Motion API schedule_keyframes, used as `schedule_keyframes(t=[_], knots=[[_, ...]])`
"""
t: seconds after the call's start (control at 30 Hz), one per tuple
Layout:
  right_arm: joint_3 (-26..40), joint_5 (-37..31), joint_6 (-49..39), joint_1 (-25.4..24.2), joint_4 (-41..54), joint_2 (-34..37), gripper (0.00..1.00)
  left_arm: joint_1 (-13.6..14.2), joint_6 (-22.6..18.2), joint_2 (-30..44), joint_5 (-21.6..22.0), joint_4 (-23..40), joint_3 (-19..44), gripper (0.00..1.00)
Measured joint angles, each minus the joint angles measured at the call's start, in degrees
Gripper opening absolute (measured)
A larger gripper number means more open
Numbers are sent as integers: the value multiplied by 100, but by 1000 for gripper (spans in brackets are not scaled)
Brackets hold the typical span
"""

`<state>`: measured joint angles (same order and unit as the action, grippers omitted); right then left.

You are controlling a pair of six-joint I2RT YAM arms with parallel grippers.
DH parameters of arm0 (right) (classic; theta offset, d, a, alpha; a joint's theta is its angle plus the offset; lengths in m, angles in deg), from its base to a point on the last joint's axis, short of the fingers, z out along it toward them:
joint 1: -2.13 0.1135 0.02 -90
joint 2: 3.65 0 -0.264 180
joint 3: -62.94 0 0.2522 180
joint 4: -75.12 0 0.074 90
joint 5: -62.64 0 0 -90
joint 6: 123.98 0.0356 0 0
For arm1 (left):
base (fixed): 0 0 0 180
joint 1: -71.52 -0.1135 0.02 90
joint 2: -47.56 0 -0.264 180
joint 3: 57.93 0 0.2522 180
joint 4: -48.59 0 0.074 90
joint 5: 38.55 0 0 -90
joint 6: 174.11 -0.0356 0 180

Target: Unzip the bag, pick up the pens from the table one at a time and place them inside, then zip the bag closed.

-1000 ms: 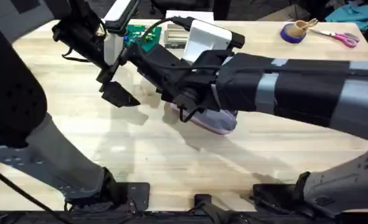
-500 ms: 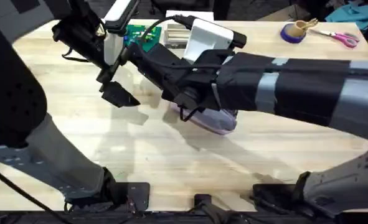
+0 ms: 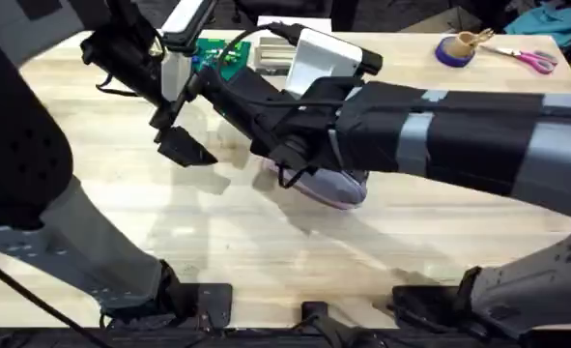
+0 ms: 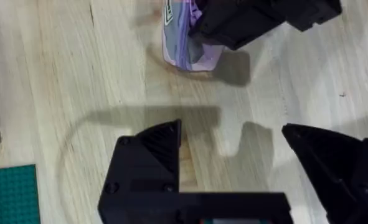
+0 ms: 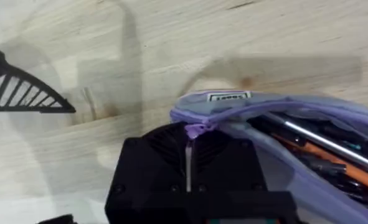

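Bag [image 3: 341, 189] is lying about mid-worktop [image 3: 266, 253], mostly tucked under the right arm, which comes in from the lower right and reaches across the middle. The worktop is pale wood planks. Along the far edge there's a green board [image 3: 217, 56], plus a purple roll [image 3: 453, 50] and pink-handled scissors [image 3: 533, 61] off at the far right corner, well away from the bag.

Left arm comes up the left side. The left gripper [image 4: 233, 149] hangs over bare wood just beside the bag, and its fingers [image 4: 149, 158] are spread wide with nothing between them. You can see the same gripper from overhead [image 3: 184, 145], a bit to the left of the bag.

The right gripper [image 5: 188, 134] is down at the end of the bag [image 5: 333, 111]. Its fingers are pressed together and pinching the little purple zip pull [image 5: 194, 129].

The bag itself is lilac, lying on its side, with a small white label [image 5: 229, 97] at the end nearest the pull. From the left wrist cam the bag [image 4: 184, 43] pokes out from under the right gripper.

The zip is open along the part that's in view, and there are pens [image 5: 320, 152] inside: an orange one, and a dark one with a silvery barrel next to it.
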<state>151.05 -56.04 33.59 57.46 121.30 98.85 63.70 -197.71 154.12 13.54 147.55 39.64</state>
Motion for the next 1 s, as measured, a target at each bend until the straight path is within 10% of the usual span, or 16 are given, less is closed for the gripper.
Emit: schedule_keyframes(t=[0.67,1.0], knots=[[-4,675,15,-31,186,-911,30,33,0,0,-799,3,0,993],[-4,1329,7,-263,142,-923,30,574,0,409,-1431,-76,0,993]])
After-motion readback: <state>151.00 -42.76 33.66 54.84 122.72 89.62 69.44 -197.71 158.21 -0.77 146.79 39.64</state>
